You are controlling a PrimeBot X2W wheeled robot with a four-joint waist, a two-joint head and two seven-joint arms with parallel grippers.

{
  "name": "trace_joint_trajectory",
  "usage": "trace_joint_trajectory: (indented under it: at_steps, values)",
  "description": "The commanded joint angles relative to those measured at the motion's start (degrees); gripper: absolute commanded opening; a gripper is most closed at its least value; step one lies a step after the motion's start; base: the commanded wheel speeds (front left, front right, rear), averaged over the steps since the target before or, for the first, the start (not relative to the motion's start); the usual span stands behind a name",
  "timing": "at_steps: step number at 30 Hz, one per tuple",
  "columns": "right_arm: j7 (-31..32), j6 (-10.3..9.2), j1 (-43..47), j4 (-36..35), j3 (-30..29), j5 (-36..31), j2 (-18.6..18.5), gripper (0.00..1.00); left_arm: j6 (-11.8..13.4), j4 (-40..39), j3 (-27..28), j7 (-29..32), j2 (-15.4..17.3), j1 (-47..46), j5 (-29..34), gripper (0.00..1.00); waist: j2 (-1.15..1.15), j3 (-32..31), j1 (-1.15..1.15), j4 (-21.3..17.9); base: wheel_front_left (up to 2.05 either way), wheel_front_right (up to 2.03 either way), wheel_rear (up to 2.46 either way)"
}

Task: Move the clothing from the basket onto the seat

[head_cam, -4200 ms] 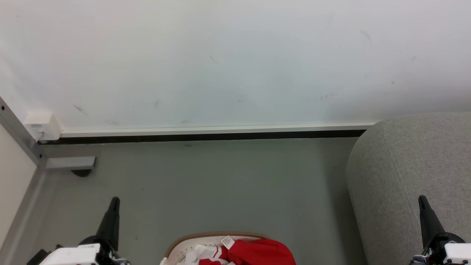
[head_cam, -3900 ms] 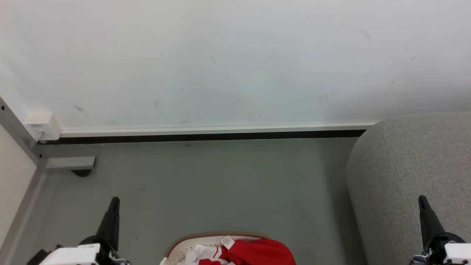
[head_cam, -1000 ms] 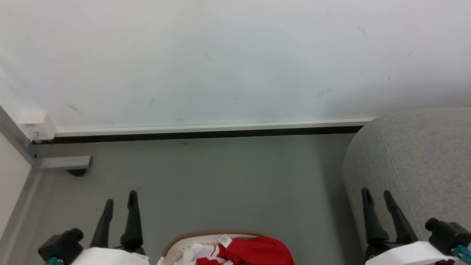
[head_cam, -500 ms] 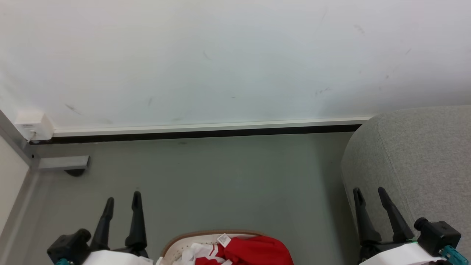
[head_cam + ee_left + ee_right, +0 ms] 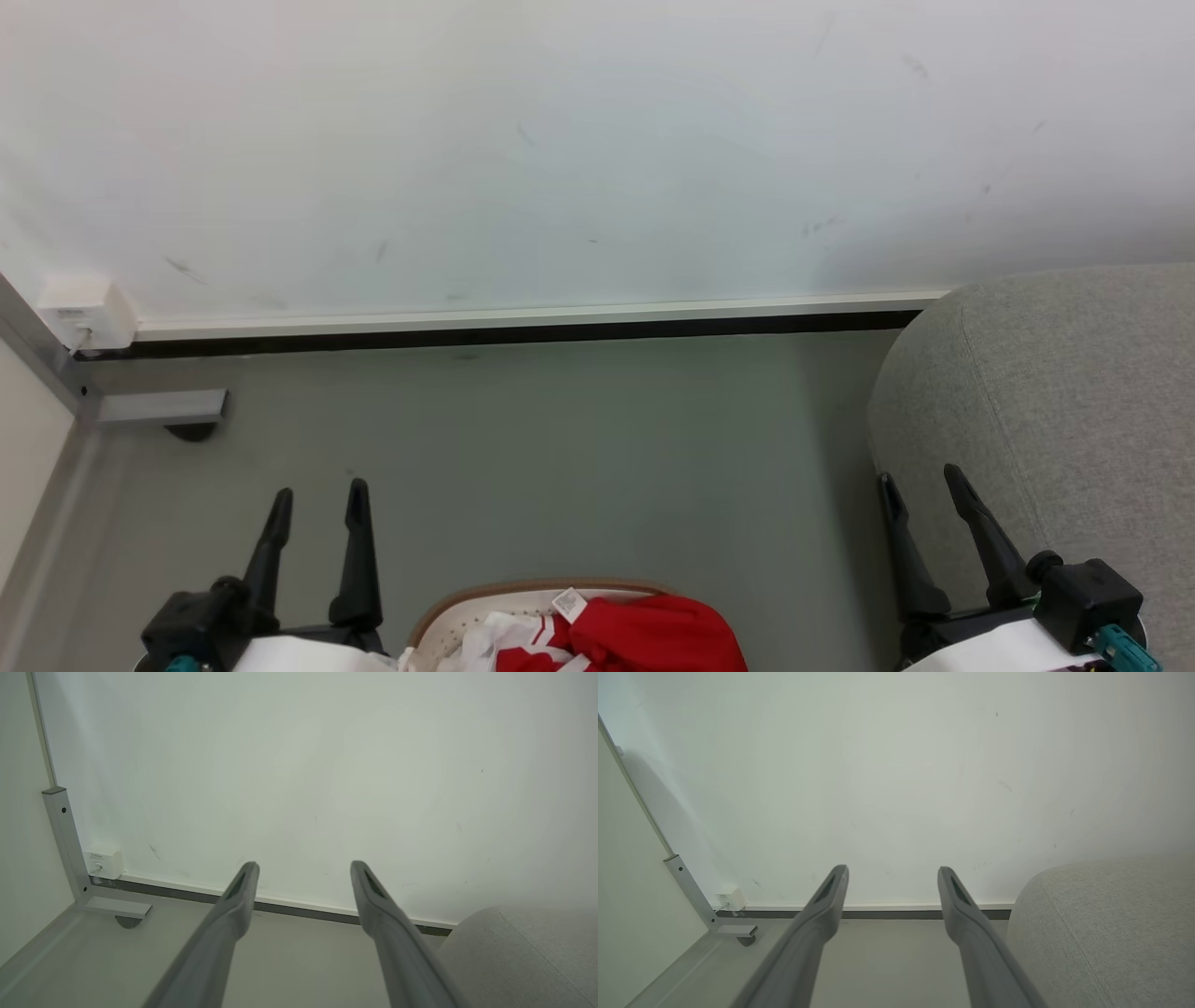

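At the bottom middle of the head view, the white basket [image 5: 448, 625] with its tan rim peeks in, holding red clothing [image 5: 653, 630] with white stripes and a small white label. The light grey seat [image 5: 1055, 401] fills the right side, and shows too in the left wrist view [image 5: 518, 956] and the right wrist view [image 5: 1101, 928]. My left gripper [image 5: 317, 495] stands open to the left of the basket, fingers pointing up. My right gripper [image 5: 920, 481] stands open against the seat's near corner. Both are empty: the left gripper [image 5: 303, 865] and the right gripper [image 5: 892, 870] frame only wall and floor.
A white wall [image 5: 560, 140] with a white and dark skirting strip [image 5: 523, 327] runs across the back. A grey metal post with a foot bracket [image 5: 159, 408] and a small white box [image 5: 79, 313] sit at the left corner. Grey floor [image 5: 560, 448] lies between basket and wall.
Both grippers turned from edge-on to showing two spread fingers. Over the last second the left has drifted right, the right leftward. The camera view has shifted slightly.
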Motion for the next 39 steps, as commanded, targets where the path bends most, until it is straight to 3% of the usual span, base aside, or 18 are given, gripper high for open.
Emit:
trace_joint_trajectory:
  at_steps: [1, 24, 39]
  values:
    - [-0.5, -0.10, -1.0, -0.3, 0.3, -1.4, 0.0, 1.00, 0.3, -0.5, -0.1, -0.6, 0.5, 0.4, 1.7, 1.00, 0.00, 0.0, 0.00, 0.0, 0.00, 0.00, 0.00]
    - [-3.0, -0.12, -1.0, -0.4, 2.0, -9.1, 0.0, 1.00, 1.1, -1.4, -1.4, -3.0, 0.5, 1.4, 10.6, 1.00, 0.00, -0.3, 0.00, -0.3, 0.00, 0.00, 0.00]
    - [-2.9, -0.12, -0.6, -0.5, 2.1, -7.9, 0.0, 1.00, 0.9, -1.2, -1.2, -2.9, 0.5, 1.4, 9.6, 1.00, 0.00, -0.4, 0.00, -0.4, 0.00, 0.00, 0.00]
